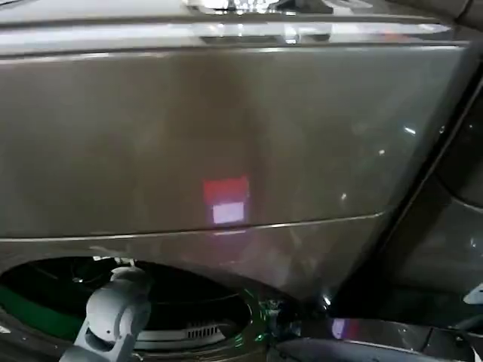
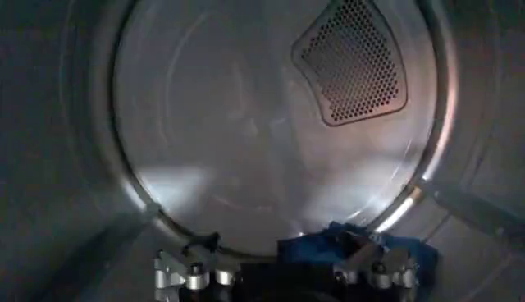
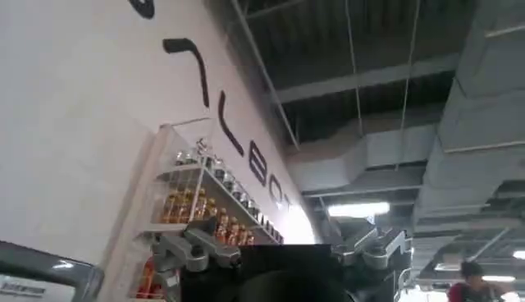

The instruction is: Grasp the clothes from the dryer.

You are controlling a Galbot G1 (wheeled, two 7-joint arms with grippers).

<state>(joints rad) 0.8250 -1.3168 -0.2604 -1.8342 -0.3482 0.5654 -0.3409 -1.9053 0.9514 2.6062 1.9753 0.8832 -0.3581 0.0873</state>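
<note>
Head view: the bronze-brown front of the dryer takes up most of what I see, with a red and pale reflection on it. Its dark porthole is cut off at the lower edge, and the grey left arm reaches in through it. A second machine stands at the right, mostly out of frame.

Left wrist view: I am looking into the steel drum; a perforated vent sits on the back wall. Nothing stands between the left gripper and the back wall except the clothes.

The clothes lie on the drum floor against the base of the back wall, a dark blue bundle with a brighter blue patch. Part of the bundle is covered by the gripper body, so I cannot make out its full outline.

Left gripper: fingers spread wide apart, holding nothing. The bundle lies just past the fingertips, nearer one finger than the other; contact I cannot judge.

Right gripper: raised, pointing at a white wall, a shelf of bottles and ceiling ducts; fingers spread apart, empty
</note>
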